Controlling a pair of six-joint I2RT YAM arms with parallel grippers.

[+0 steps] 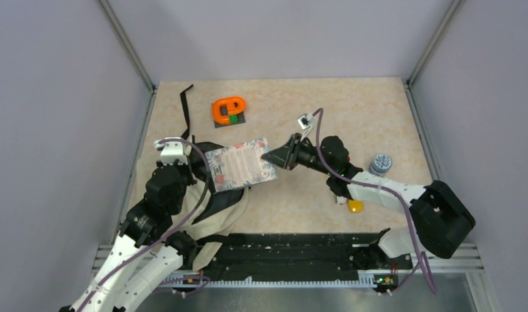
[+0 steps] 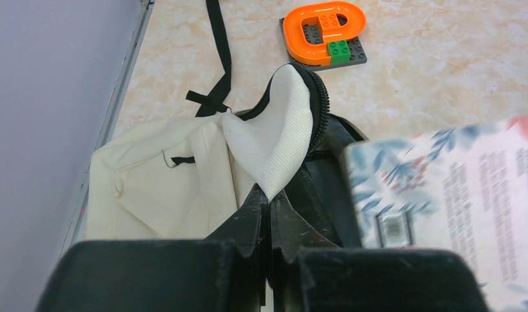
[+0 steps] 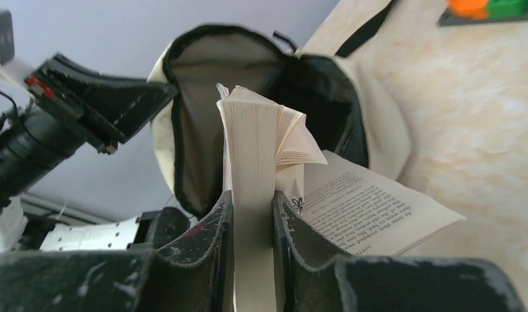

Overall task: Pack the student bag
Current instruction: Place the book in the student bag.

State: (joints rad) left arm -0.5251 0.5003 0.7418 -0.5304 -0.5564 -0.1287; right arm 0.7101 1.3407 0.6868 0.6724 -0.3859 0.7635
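- Pinching the student bag [image 2: 157, 175] by its rim, my left hand [image 2: 269, 198] is clamped tight, propping the mouth agape.
- My right hand [image 3: 251, 201] grips a book [image 3: 251, 130] by its pages; the bag's mouth lies straight ahead.

A bag [image 1: 217, 218] lies slumped at the left of the counter [image 1: 365, 110], its dark mouth facing right and one black strap [image 1: 185, 107] trailing toward the far edge. A book [image 1: 240, 166] with a flowered cover hangs flat over that mouth. The right gripper [image 1: 270, 156] is clamped on the book's right edge. The left gripper [image 1: 195, 161] sits at the bag's rim, half hidden by its own wrist. Beyond the book rests an orange toy [image 1: 228, 109] on a grey plate. Near the right arm stand a grey-capped bottle [image 1: 380, 162] and a small yellow thing [image 1: 355, 206].
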